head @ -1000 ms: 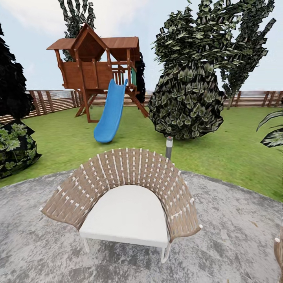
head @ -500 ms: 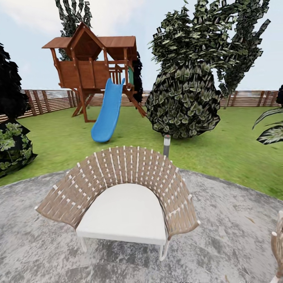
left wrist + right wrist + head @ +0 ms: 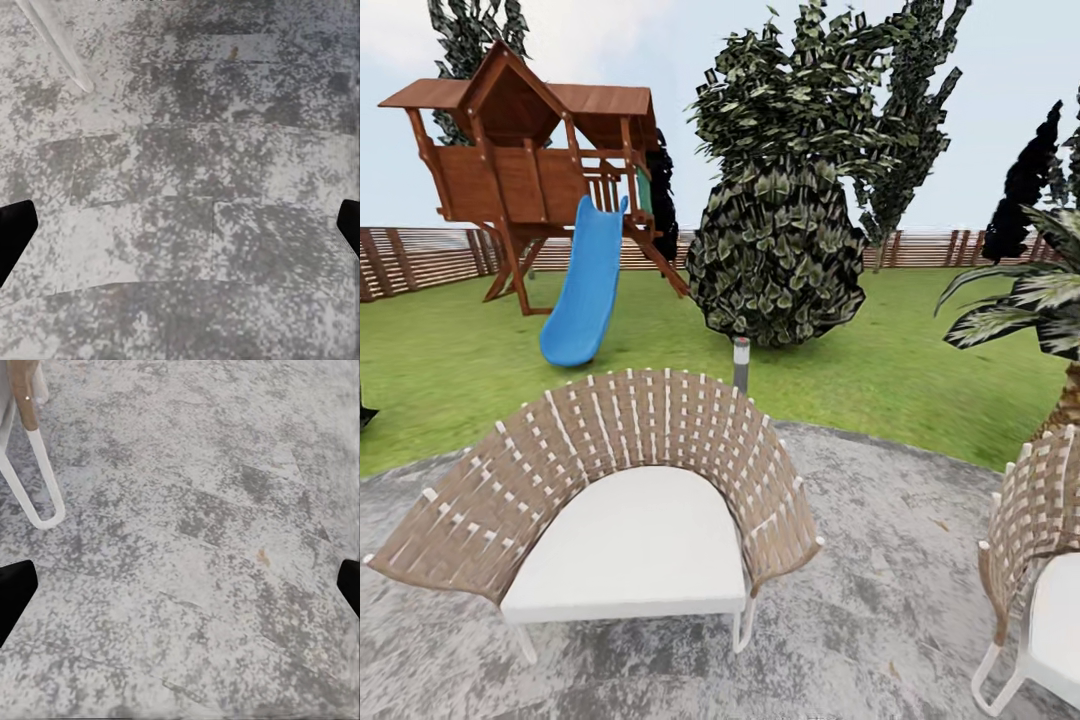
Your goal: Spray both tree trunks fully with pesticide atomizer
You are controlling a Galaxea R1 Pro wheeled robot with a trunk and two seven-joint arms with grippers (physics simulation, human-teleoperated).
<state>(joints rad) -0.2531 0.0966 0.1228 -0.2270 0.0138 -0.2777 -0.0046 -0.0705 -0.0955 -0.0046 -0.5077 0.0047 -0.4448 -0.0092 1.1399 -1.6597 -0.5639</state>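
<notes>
The garden lawn [image 3: 920,370] spreads beyond a grey stone patio [image 3: 880,560], ringed by a brown slat fence [image 3: 420,262]. The atomizer and the grey-tan tree trunks are out of view. In the left wrist view my left gripper [image 3: 180,232] is open, its black fingertips [image 3: 15,232] far apart over bare paving [image 3: 187,150]. In the right wrist view my right gripper [image 3: 180,592] is open too, with nothing between its fingertips [image 3: 15,589] and stone [image 3: 210,510] below.
A wicker chair [image 3: 610,500] with a white cushion stands close in front, a second chair [image 3: 1040,560] at the right edge. Behind are a short bollard light [image 3: 741,362], a round dark bush [image 3: 775,255], a wooden playhouse with a blue slide [image 3: 582,290], and a palm [image 3: 1040,300].
The whole picture has shifted left, so the camera has turned right. The second chair and the palm have come into view at the right; the dark bush at the left has gone out.
</notes>
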